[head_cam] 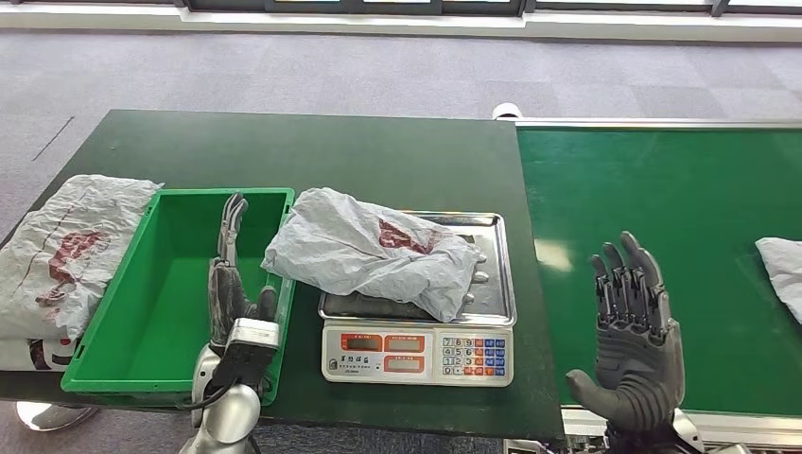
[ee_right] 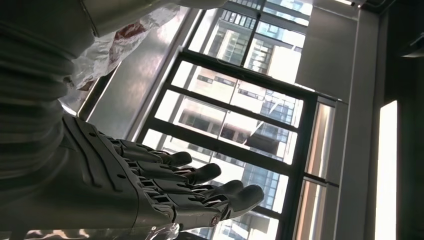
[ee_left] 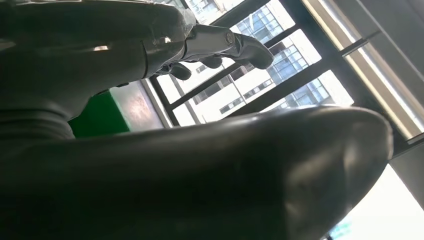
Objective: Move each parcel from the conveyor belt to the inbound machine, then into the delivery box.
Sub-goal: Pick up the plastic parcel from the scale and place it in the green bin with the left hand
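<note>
A crumpled grey parcel with a red mark lies on the steel pan of the weighing scale, its left end overhanging the green delivery box. My left hand stands upright over the box's right wall, fingers straight, holding nothing; in the left wrist view the left hand shows against windows. My right hand is raised, palm flat and fingers spread, above the conveyor belt's near edge; the right wrist view shows the right hand empty. Another grey parcel lies on the belt at the far right.
A third grey bag with red print lies on the dark table, left of the box. The scale's keypad faces me. Grey carpet stretches beyond the table.
</note>
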`<state>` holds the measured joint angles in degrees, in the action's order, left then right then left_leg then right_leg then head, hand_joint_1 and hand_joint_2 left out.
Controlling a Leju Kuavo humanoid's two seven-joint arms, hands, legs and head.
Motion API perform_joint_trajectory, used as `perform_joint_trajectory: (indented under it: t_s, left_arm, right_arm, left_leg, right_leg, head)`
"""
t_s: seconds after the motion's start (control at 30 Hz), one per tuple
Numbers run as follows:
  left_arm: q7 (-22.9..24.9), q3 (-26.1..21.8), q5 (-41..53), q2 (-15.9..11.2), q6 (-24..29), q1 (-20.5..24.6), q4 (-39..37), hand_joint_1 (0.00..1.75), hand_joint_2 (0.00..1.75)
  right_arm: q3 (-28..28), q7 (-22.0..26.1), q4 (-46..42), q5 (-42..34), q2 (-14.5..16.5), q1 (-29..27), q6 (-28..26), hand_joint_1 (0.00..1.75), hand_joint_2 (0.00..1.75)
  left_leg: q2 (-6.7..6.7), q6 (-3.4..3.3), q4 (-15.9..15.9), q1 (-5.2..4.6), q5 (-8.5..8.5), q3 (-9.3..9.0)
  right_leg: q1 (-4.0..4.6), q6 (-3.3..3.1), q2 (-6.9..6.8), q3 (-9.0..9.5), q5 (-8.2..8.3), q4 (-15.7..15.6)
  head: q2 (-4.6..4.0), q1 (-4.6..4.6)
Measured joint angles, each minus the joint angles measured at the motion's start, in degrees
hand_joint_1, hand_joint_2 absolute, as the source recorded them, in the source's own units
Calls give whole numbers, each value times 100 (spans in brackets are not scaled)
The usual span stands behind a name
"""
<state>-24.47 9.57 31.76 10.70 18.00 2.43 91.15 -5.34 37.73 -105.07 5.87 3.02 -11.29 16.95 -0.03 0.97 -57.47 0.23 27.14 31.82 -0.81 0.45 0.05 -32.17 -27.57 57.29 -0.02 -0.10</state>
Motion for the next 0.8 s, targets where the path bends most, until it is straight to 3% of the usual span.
perform_joint_trajectory:
  t_s: [0.07,0.23,0.37,0.57,0.8]
  left_arm:
    - [256,105,533,-57,-231,115,-137,0,175]
    - [718,685,2376,-230,-353,795,-1054,0,175]
    - [1004,1254,3389,-291,-159,1447,-1923,0,175]
    - [1012,1989,3773,-265,-189,2225,-3126,0,175]
    - [765,2640,3664,140,-314,3066,-4227,0,175]
  right_arm:
    - [41,127,-137,-126,2,-55,246,0,175]
    - [123,248,-674,-590,40,-192,1346,0,175]
    - [143,246,-862,-468,102,-227,1538,0,175]
    - [336,214,-940,-114,419,-43,1601,0,175]
    - [850,-75,-1636,418,1209,25,1583,0,175]
  left_leg:
    - [-7,-1,0,0,-1,0]
    - [-12,-1,-1,0,-2,0]
    - [-9,-2,-1,0,-4,-1]
    - [-8,-4,-4,-1,-12,-1]
    - [-9,-6,-5,-1,-14,3]
  right_leg:
    - [-1,0,-6,1,0,0]
    - [-2,2,-10,3,4,0]
    - [-4,2,-9,4,9,0]
    - [-5,4,-5,2,15,1]
    - [-5,3,-7,1,15,3]
  head:
    - [0,1]
    - [0,-1]
    - [0,1]
    - [0,1]
    - [0,1]
